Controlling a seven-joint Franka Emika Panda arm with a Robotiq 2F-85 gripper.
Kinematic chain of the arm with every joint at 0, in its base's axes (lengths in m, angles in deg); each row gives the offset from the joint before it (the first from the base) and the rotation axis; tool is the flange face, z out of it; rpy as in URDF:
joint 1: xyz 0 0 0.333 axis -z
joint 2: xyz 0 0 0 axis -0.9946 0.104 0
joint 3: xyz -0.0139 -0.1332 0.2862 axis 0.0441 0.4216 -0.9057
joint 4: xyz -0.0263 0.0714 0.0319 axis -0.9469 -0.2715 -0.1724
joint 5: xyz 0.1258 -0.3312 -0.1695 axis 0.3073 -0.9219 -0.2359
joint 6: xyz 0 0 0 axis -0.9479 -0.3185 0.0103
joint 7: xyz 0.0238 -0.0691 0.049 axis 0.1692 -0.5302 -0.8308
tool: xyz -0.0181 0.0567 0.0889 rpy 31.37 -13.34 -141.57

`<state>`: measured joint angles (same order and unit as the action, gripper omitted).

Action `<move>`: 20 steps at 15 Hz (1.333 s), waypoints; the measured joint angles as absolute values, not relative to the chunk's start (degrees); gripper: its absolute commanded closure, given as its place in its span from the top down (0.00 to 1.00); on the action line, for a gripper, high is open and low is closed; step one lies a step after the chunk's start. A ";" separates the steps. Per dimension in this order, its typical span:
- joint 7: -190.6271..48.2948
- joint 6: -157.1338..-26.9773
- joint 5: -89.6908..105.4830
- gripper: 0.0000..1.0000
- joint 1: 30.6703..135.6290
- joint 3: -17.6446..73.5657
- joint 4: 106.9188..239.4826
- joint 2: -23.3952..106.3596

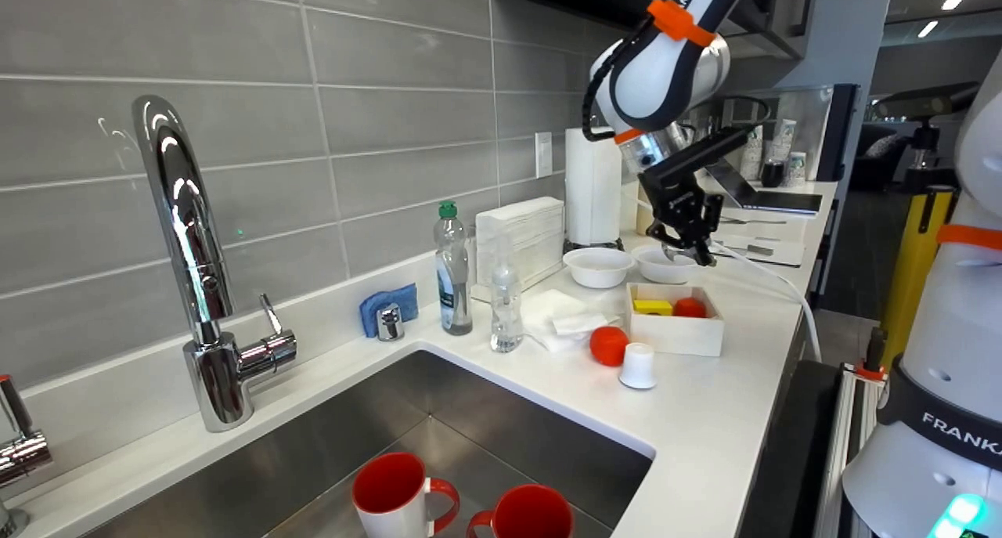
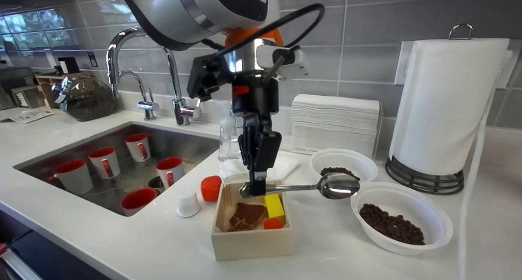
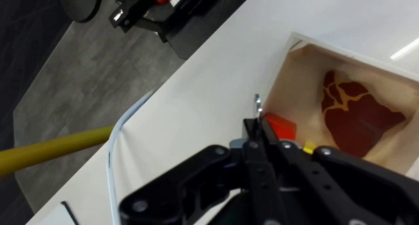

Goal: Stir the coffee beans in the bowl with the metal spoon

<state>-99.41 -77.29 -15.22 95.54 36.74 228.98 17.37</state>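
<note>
A glossy gray tiled wall (image 1: 196, 37) stands behind the smooth white countertop (image 2: 326, 251), which carries an open box (image 2: 253, 247). The brushed-steel sink (image 1: 540, 444) lies to one side of the box; to the opposite side, toward the wall, is an upright, soft-looking paper-towel roll (image 2: 448, 104). A squared stack of white napkins (image 2: 334, 121) sits nearer the wall than the box. The box is pale and straight-walled and holds a flat, brown, steak-shaped piece (image 2: 246, 217), a yellow block (image 2: 275, 206) and a red piece (image 2: 273, 223).

The gripper (image 2: 257, 186) is black and jointed; in the wrist view its tips show just beside the box's edge, and its fingers pinch the handle of the metal spoon (image 2: 338, 186). Two round, shallow white bowls (image 2: 424, 210) with thin rims stand near the box, on the side away from the sink. The spoon is held off the countertop, its long axis nearly level: in an exterior view the handle's end shows against the box, and the oval, mirror-bright head points away from the sink, toward the bowls. White mugs (image 2: 107, 166) with red insides sit in the sink. Small, dark brown, rounded beans (image 2: 391, 225) lie heaped in both bowls.
</note>
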 measured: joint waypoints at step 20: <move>-62.51 -78.47 28.71 0.01 102.20 48.10 221.66 16.18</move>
